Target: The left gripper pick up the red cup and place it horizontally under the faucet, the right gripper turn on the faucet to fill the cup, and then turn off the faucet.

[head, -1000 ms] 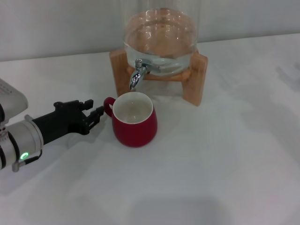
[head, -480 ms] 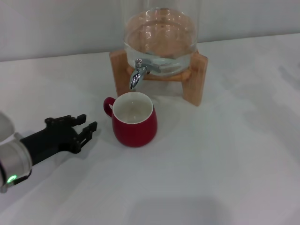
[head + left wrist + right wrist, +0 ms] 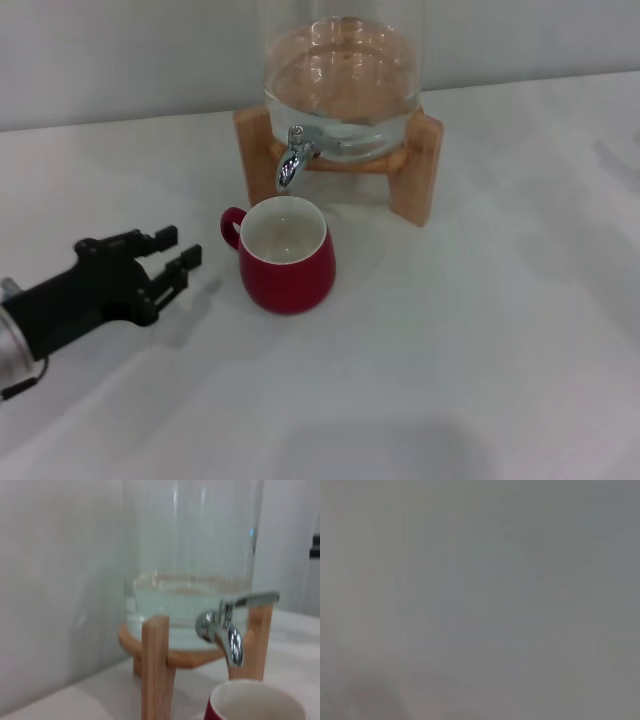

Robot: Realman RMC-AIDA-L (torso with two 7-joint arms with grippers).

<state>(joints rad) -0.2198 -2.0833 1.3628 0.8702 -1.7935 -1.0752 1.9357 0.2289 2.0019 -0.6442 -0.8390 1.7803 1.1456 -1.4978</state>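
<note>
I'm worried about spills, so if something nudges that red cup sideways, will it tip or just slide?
The red cup looks squat and wide-bodied, so it probably slides rather than tips. It looks glazed and rigid, likely slippery on the smooth table. A push at its handle might spin it.

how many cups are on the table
1: the red cup stands upright just below the faucet, in front of the wooden stand, with the open left gripper beside its handle. None seem hidden.
</note>
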